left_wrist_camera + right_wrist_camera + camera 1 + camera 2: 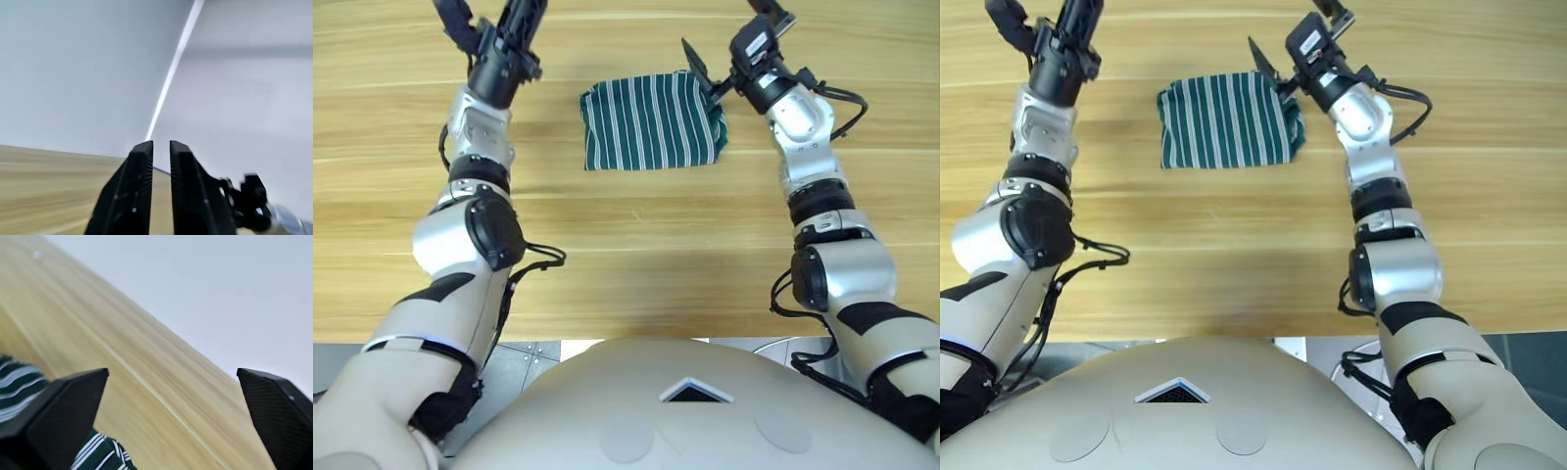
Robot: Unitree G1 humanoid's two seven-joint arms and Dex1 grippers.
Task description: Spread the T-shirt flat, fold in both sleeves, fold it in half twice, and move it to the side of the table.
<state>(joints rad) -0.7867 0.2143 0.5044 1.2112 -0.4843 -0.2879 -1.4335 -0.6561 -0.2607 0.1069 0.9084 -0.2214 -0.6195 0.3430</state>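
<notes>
Left gripper (160, 146) is up over the far left of the table (626, 225), well apart from the cloth. Its fingers are almost together with only a slit between them and nothing held, so it's effectively idle. T-shirt (651, 122) lies mid-table toward the far side, already down to a small green-and-white striped rectangle. Edges look fairly square, with a slight bulge at the right side. Right gripper (732, 41) is at the shirt's far right corner, jaws spread wide and empty. One finger sits just beside or over the cloth edge, the other is well off it toward the far side, and I can't tell if the near one touches the fabric. My read is that folding is done and the step in hand is the move to the side. To do it well, bring the right gripper low and get one finger under the whole stack at the right edge. Close through all layers, not just the top ply, or the bundle will peel open. Then slide it flat across the wood rather than lifting high, pulling steadily along the fold line. Around it there's just bare wood planking and a pale wall past the far edge. The only obstacle is the left arm, if the bundle goes left, so going right is the shorter path.
</notes>
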